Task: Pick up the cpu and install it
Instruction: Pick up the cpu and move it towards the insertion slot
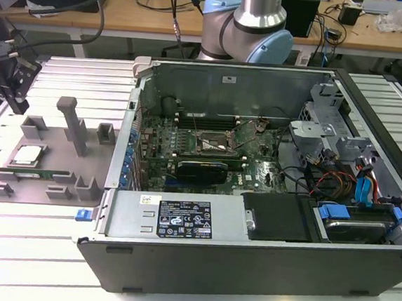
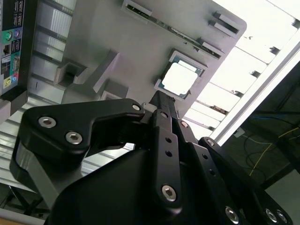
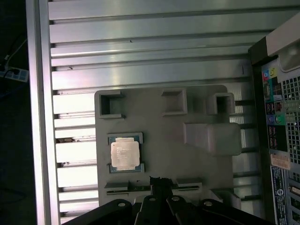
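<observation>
A ribbed aluminium table (image 1: 37,249) carries a grey moulded tray (image 1: 53,187) beside an open steel computer case (image 1: 249,246). The black gripper (image 3: 158,181) has its slim jaws pressed together on nothing, hovering over the tray near the cpu (image 3: 125,154) but apart from it. The cpu, a flat square with a silvery lid and green rim, lies in its shallow square pocket. The arm reaches to the exterior view's left, wrist angled downward. Inside the case, a square socket (image 1: 214,143) sits on the green motherboard

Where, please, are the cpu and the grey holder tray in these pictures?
cpu (image 3: 125,154): first wrist view, middle of its metal top.
grey holder tray (image 3: 164,140): first wrist view, flat surface between its pockets.
</observation>
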`<action>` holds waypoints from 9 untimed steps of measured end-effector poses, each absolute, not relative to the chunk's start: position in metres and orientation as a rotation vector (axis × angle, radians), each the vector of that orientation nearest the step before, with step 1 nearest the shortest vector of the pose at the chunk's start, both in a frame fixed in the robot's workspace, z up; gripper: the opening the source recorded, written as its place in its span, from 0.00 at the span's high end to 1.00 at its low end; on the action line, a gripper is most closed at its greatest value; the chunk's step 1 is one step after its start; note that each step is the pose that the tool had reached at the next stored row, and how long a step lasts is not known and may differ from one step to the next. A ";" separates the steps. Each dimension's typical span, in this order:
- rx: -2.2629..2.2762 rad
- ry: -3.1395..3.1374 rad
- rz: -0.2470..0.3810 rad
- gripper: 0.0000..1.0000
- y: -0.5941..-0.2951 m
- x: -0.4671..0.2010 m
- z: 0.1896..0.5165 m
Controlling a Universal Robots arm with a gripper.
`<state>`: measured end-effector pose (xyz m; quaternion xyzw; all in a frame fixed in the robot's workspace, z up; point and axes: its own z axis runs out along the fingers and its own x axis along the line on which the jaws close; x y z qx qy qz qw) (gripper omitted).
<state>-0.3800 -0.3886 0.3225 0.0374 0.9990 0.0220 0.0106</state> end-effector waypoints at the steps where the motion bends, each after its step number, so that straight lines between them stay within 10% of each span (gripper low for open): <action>1: 0.117 3.117 0.069 0.89 -0.389 -0.380 0.322; 9: 0.117 3.116 0.069 0.89 -0.389 -0.393 0.320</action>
